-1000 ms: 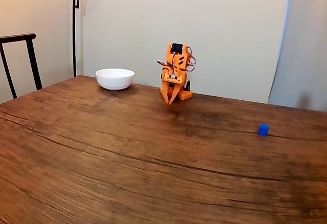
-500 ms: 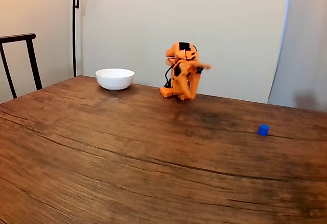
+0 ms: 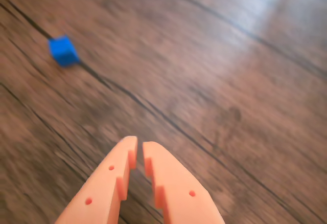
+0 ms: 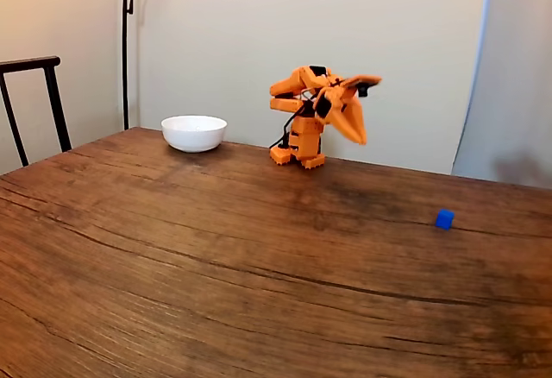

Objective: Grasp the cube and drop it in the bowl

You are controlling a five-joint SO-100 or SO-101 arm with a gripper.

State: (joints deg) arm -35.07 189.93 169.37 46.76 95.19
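**Q:** Reaching from its base at the table's far edge, what is the arm set up to do?

**A:** The arm (image 4: 304,110) is raised above the wooden table (image 4: 216,257), with the gripper (image 4: 361,139) angled down toward the right-hand side of the fixed view. That heading suits an approach to the cube (image 4: 444,218), which lies on the bare wood near the right edge, well apart from the gripper.

**Q:** How do the jaws stand?

**A:** The wrist view shows the gripper (image 3: 139,143) with its two orange jaws nearly together, only a narrow slit between the tips, and nothing held. The cube (image 3: 63,50) appears toward the upper left of that view, off the gripper's line, so a further swing and a widening of the jaws would likely be needed before any grasp.

**Q:** Why does the bowl matter now?

**A:** The bowl (image 4: 194,132) sits near the far edge, left of the arm's base in the fixed view, opposite the cube. Judged from this layout, the carry would cross in front of the base; the task is at its opening approach.
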